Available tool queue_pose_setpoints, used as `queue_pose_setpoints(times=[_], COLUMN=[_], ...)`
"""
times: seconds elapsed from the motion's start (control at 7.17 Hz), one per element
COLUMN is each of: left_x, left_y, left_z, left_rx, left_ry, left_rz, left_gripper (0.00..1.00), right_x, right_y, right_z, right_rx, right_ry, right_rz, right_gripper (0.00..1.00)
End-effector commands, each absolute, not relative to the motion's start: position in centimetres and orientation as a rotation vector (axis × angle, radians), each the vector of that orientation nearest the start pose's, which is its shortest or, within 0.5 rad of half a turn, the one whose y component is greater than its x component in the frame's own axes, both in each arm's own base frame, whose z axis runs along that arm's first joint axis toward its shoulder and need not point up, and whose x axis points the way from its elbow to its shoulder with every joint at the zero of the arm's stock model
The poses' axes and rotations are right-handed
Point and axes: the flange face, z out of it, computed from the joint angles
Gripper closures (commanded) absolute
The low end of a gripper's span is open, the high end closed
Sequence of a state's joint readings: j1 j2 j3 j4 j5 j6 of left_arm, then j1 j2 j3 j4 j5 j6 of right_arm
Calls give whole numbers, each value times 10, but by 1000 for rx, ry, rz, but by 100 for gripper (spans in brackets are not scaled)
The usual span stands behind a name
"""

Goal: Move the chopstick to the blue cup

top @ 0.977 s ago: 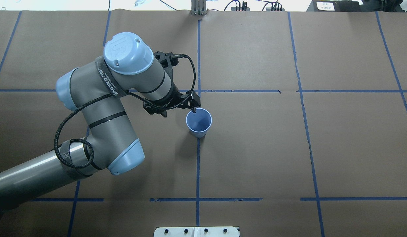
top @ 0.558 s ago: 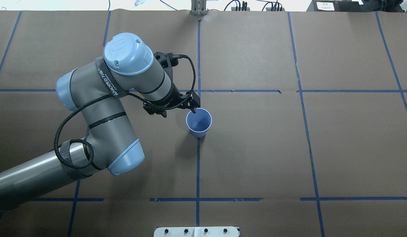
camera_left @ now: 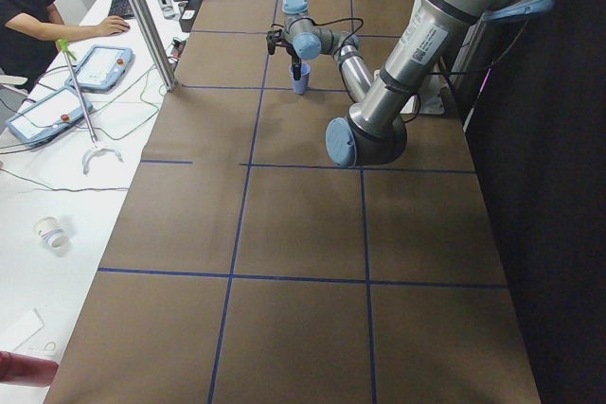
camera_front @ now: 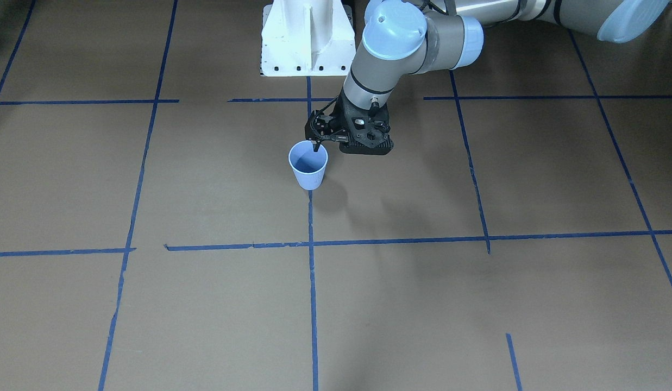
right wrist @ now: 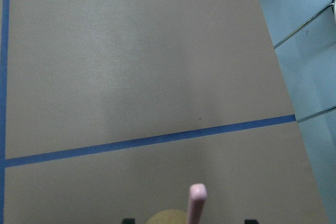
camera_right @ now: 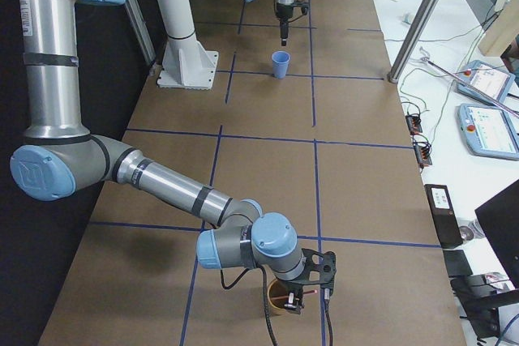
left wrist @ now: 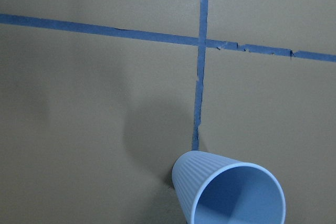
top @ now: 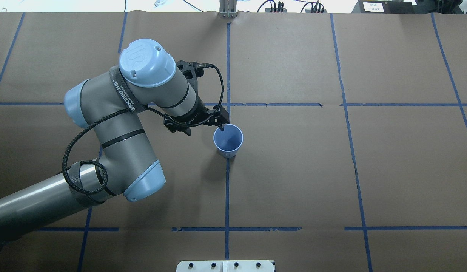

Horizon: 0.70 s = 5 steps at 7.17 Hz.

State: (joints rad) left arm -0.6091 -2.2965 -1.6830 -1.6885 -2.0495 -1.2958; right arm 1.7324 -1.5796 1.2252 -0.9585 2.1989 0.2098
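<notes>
Brown table [right wrist: 131,77], right end effector [right wrist: 186,221] spread, pink chopstick [right wrist: 196,203] upright between its fingers [right wrist: 127,221]

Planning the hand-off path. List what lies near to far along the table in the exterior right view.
Brown cup → blue cup → left gripper, hanging at the blue cup's far rim.

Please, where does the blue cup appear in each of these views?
Exterior front-facing: blue cup, upper middle.
Overhead exterior: blue cup, centre.
Exterior left: blue cup, far, top middle.
Exterior right: blue cup, far, top middle.
Left wrist-mounted: blue cup, bottom edge, right of centre.
Right wrist-mounted: not in it.
Shared landmark: the blue tape line under the cup.
</notes>
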Motion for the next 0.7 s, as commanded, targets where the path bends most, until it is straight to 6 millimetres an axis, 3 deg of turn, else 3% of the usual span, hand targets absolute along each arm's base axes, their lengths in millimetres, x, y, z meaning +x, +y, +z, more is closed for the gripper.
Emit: queue_pose_setpoints(times=[0.0,0.14,0.42,0.56], left_x=[505,506,506,506], left_y=[-456,-455,-455,-454], left_z=[159,159,159,159], left_rx=[-1,-2,-2,0], left_ry=[1032,1032,1032,1033], left_rz=[-73,-72,-72,-71], left_gripper=[0,0,0,0], right_x=[151,152,152,153], right_y=[-461,-462,-462,-465], right_z=[785,783,782,776], right_rx=[263,272,276,288], right_ry=[-629,-625,-622,-624], right_rz=[301,318,319,314], right_gripper=[25,41,97,100])
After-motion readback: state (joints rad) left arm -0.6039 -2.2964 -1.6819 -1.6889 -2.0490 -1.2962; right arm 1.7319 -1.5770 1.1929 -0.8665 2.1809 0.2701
